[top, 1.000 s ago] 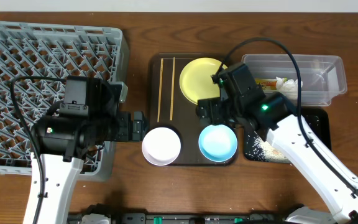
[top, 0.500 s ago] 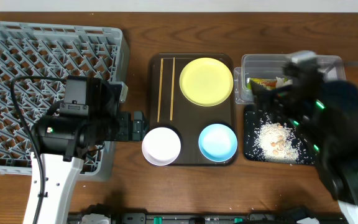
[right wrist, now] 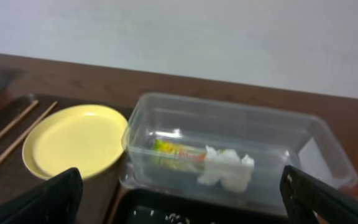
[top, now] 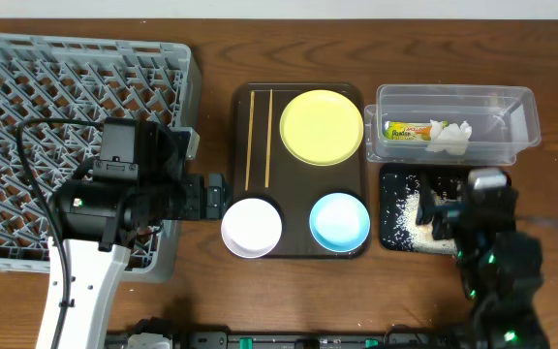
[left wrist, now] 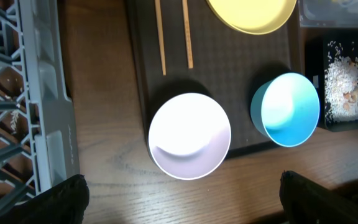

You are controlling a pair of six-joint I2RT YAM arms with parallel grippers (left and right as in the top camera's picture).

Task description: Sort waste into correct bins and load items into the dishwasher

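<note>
The green-and-orange wrapper point(top: 407, 129) and the white tissue point(top: 449, 136) lie inside the clear box point(top: 453, 91). They also show in the right wrist view: wrapper point(right wrist: 176, 151), tissue point(right wrist: 227, 169). The black tray point(top: 393, 176) with rice lies in front of the box. The yellow plate point(top: 322, 127), chopsticks point(top: 260, 141), white bowl point(top: 252, 227) and blue bowl point(top: 340, 221) rest on the brown tray. The grey rack point(top: 66, 97) stands at the left. My left gripper point(top: 211, 197) is open and empty beside the white bowl point(left wrist: 190, 135). My right gripper point(top: 444, 211) is open and empty over the black tray.
The dark brown serving tray point(top: 294, 184) sits between the rack and the bins. My left arm lies over the rack's right front part. My right arm is at the front right, by the table's front edge.
My right arm has swung from the blue bowl and plate across the bins and drawn back to the front right, over the black tray. The left arm has not moved.
</note>
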